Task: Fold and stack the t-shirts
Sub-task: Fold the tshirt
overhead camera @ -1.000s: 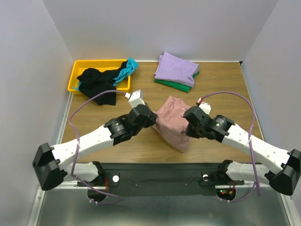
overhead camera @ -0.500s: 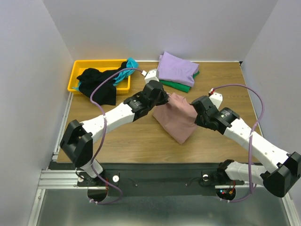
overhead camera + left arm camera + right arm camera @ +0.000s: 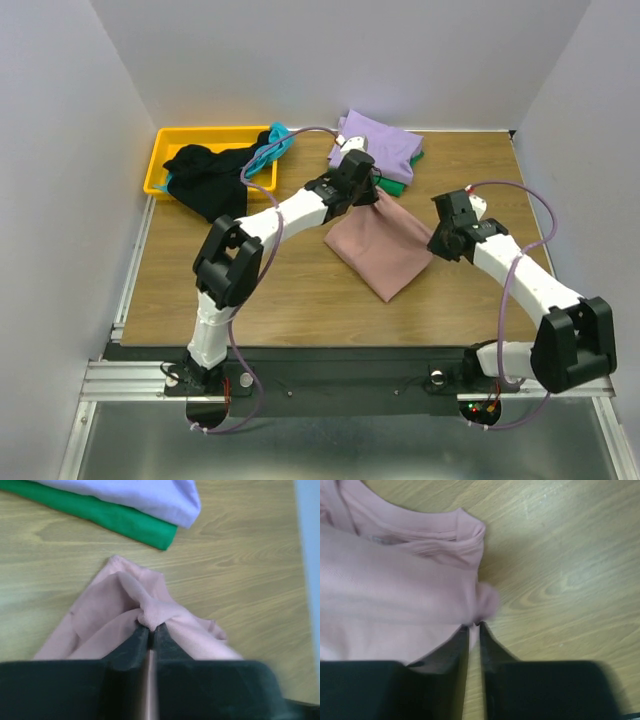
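Task thing: the dusty-pink cotton t-shirt (image 3: 385, 250) lies partly folded on the wooden worktop (image 3: 250, 270), just on the near side of the stack, where a lavender folded t-shirt (image 3: 375, 145) sits on a green folded t-shirt (image 3: 100, 517).
Left gripper (image 3: 150, 627): pressed almost together, pinching a raised ridge of the pink cloth at the corner nearest the stack.
Right gripper (image 3: 474, 626): pressed almost together, nipping the pink hem at the collar end, to the right of the stack and nearer the arm bases.
Risk, slip: both holds take only a thin bite of cloth, so a lift or pull could likely tug the fabric free on one side and let the fold sag open.
Risk, bunching: the cloth is gathered at the left pinch, so creases may get carried onto the stack.
Risk, stack: the left arm works just beside the stack, so a sweep towards it could nudge the lavender top layer askew.
Waiting: a black t-shirt (image 3: 205, 180) and a teal t-shirt (image 3: 275, 140) hang over the yellow plastic bin (image 3: 160, 160), well left of the stack.
Writing: none can be read; the pink side in view is plain and no brand tag is legible.
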`<state>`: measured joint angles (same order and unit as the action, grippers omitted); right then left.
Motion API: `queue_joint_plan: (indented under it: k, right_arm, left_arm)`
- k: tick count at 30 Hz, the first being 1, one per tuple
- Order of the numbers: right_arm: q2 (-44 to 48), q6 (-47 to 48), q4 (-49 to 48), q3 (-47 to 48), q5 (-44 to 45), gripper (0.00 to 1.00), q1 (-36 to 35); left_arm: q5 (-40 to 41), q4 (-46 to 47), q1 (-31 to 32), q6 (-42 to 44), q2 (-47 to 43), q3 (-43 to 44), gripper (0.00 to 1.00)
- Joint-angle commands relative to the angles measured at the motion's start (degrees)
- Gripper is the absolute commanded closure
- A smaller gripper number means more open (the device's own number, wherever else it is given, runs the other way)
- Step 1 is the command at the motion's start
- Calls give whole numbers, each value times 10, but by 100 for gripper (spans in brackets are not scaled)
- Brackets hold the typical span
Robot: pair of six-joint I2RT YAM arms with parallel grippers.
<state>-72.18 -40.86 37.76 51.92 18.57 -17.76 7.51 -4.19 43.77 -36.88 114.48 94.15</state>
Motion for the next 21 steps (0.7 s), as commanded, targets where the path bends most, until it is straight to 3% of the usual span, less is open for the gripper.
queue_joint_plan:
  k: [1,2,3,5,8,13,17,21]
  right_arm:
    - [-37,26,-72,9,-39,76,46]
    - [-60,31,-72,24,-42,47,51]
    - [-67,35,-71,30,-43,37,55]
    - [-74,39,-72,41,-42,20,56]
    - [-61,37,-71,52,-41,8,56]
    - [11,46,-71,5,-114,2,56]
    - [62,60,-119,-61,-214,0,56]
    - [36,83,-183,-66,-255,0,55]
  left_arm:
    - [11,-20,-11,24,38,81,59]
    - [13,-27,-11,26,44,105,24]
    - [8,-30,-11,31,48,113,3]
    - [9,-30,-11,39,42,117,2]
    - [17,-31,-11,42,5,84,2]
    - [17,63,-12,83,-102,-72,2]
    - [19,30,-26,101,-124,-131,2]
    - [6,38,-40,87,-181,-221,1]
